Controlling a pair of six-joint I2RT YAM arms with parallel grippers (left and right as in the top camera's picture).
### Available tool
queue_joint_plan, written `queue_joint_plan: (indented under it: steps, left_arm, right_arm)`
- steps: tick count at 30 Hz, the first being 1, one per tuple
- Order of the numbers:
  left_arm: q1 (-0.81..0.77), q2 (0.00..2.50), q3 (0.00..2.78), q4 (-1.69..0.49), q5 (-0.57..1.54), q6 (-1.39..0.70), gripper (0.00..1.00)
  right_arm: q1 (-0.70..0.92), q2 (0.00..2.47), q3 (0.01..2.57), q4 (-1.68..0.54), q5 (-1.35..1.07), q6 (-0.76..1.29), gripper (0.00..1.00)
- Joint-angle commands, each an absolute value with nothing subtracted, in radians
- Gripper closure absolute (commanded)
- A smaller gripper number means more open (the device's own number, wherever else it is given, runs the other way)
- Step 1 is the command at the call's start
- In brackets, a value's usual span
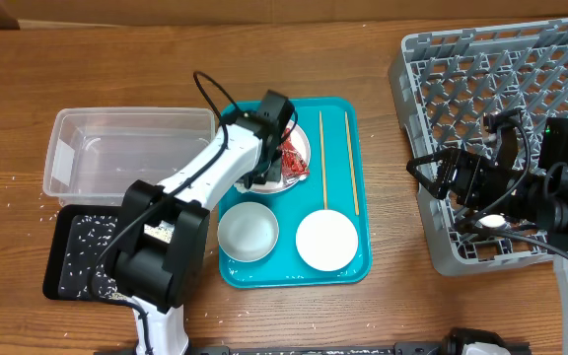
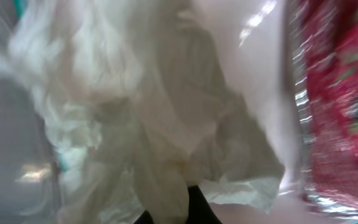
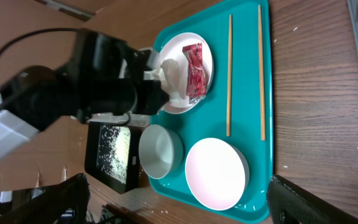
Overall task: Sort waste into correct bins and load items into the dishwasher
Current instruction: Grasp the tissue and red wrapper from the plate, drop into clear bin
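Observation:
My left gripper (image 1: pixel 264 170) is over the round white plate (image 1: pixel 286 185) on the teal tray and is shut on the crumpled white tissue wad (image 2: pixel 135 118). The tissue also shows in the right wrist view (image 3: pixel 169 70). The crumpled red wrapper (image 1: pixel 292 158) lies on the plate beside it. Two wooden chopsticks (image 1: pixel 321 158) (image 1: pixel 351 163) lie on the tray's right side. The white bowl (image 1: pixel 248 232) and pale pink bowl (image 1: pixel 326 240) sit at the tray's front. My right gripper (image 1: pixel 442 177) is open and empty at the grey dish rack's (image 1: pixel 501 89) left edge.
The clear tub (image 1: pixel 131 148) stands left of the teal tray (image 1: pixel 358 266). The black tray (image 1: pixel 82 256) at the front left holds rice grains (image 1: pixel 87 242). A few loose grains lie on the table at the far left (image 1: pixel 28 182).

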State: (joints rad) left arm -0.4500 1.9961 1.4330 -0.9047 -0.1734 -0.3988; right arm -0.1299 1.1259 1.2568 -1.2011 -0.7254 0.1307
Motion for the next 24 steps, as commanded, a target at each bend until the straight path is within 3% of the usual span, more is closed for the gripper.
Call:
queue_joint_plan:
  steps: [1,11,20,21,24]
  left_arm:
    - [-0.433,1.873,1.594,-1.015,-0.192,-0.442,0.96]
    - [-0.263,1.761,1.647,-1.188,-0.29,-0.458,0.96]
    - [-0.097,1.801,1.557,-1.143,-0.213,-0.435,0.96]
    - [-0.097,1.807,1.555,-1.135,-0.166,-0.393,0.89]
    - [-0.141,1.802,1.56,-1.134,-0.057,-0.317,0.43]
  right_arm:
    - [-0.125,1.122,1.276,-1.2,-0.727,0.134,0.07]
    - [-0.125,1.122,1.276,-1.199,-0.727,0.134,0.07]
    - [-0.125,1.122,1.276,-1.199,-0.727,0.134,0.07]
    - [-0.125,1.122,1.276,-1.199,-0.727,0.134,0.07]
    - [-0.125,1.122,1.276,-1.199,-0.726,0.133,0.07]
